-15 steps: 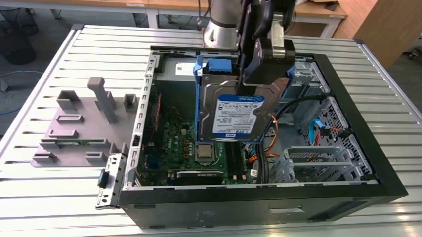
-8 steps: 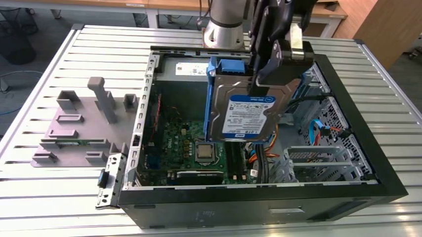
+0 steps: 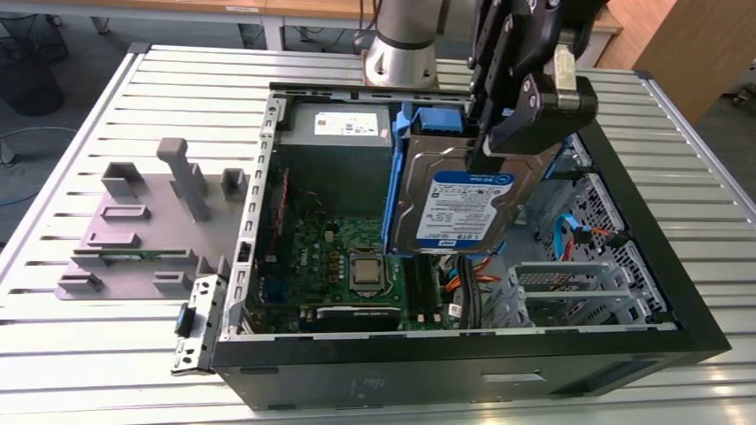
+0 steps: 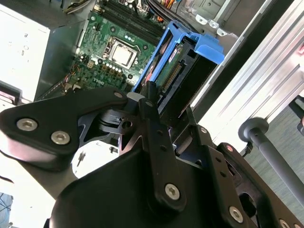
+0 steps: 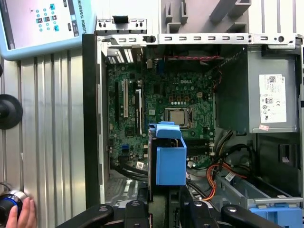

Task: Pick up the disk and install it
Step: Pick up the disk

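One open computer case (image 3: 473, 363) lies on a slatted metal table (image 3: 106, 354), which is cut off at the picture edges. One grey power supply (image 3: 343, 128) sits at the case's far end. One motherboard (image 3: 343, 257) with one processor (image 3: 367, 270) lies toward the exterior view's left. One disk (image 3: 455, 208) hangs tilted above the case's middle. The gripper (image 3: 497, 152) clamps its upper right part and hides that part. The exterior view shows the disk's label; the first wrist view shows its blue frame (image 5: 170, 159) end-on. One hand (image 5: 19, 216), cut off, lies beside a knob (image 5: 8, 203).
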Robot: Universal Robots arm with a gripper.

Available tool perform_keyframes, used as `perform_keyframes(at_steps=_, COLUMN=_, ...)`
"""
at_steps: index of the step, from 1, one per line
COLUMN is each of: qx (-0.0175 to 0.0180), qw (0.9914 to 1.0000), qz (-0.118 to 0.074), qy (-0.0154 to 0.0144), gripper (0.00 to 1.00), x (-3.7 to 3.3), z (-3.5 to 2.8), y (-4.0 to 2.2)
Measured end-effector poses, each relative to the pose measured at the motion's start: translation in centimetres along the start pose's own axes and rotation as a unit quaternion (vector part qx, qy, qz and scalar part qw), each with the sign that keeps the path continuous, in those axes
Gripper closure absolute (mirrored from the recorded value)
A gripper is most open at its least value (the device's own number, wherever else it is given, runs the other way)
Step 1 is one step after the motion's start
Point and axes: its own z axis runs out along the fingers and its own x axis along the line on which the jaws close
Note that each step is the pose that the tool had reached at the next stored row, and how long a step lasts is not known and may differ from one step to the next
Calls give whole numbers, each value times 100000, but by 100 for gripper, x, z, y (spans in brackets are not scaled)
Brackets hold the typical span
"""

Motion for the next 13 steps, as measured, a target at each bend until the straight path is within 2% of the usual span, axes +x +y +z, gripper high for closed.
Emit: perform_keyframes(at_steps=13, qx=-1, qw=100000, qz=2, qy=-65, gripper=65, x=-2, z=-25, y=-9)
